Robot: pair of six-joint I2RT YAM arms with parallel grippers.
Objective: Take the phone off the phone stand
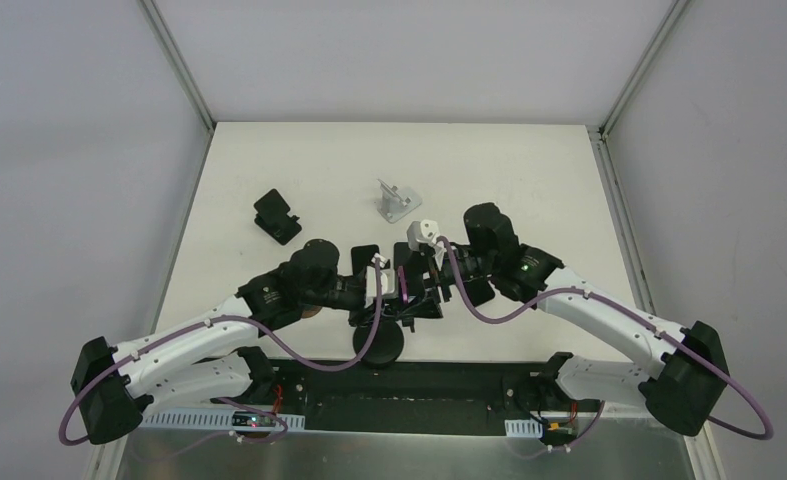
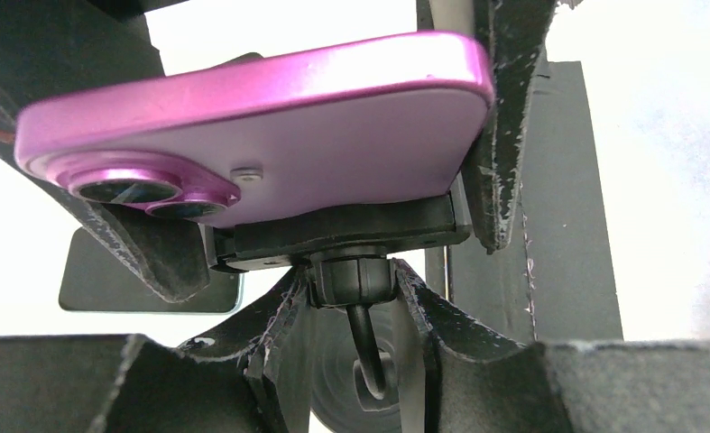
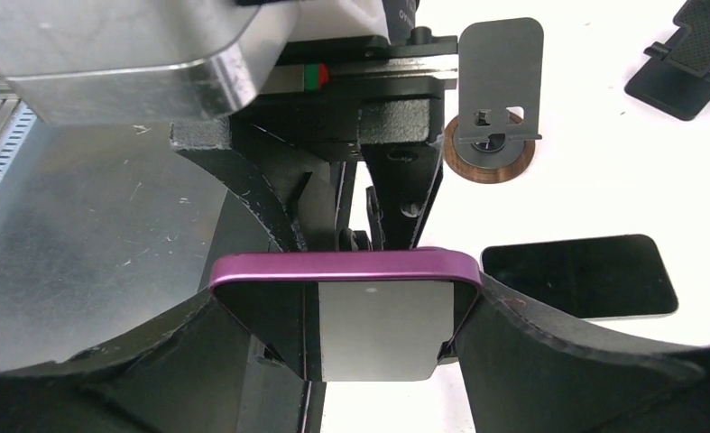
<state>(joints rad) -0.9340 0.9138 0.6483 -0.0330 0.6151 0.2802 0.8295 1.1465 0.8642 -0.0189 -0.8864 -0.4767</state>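
A white table sits between plain grey walls.

Pink phone sits edge-on, pinched at both ends between the right gripper's black fingers. A second dark phone lies flat on the white table, near a wooden-based stand.

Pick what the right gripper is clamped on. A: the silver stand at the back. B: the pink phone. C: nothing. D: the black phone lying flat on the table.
B: the right gripper presses both side edges of the pink phone, while the left gripper pinches the stand by its neck underneath.
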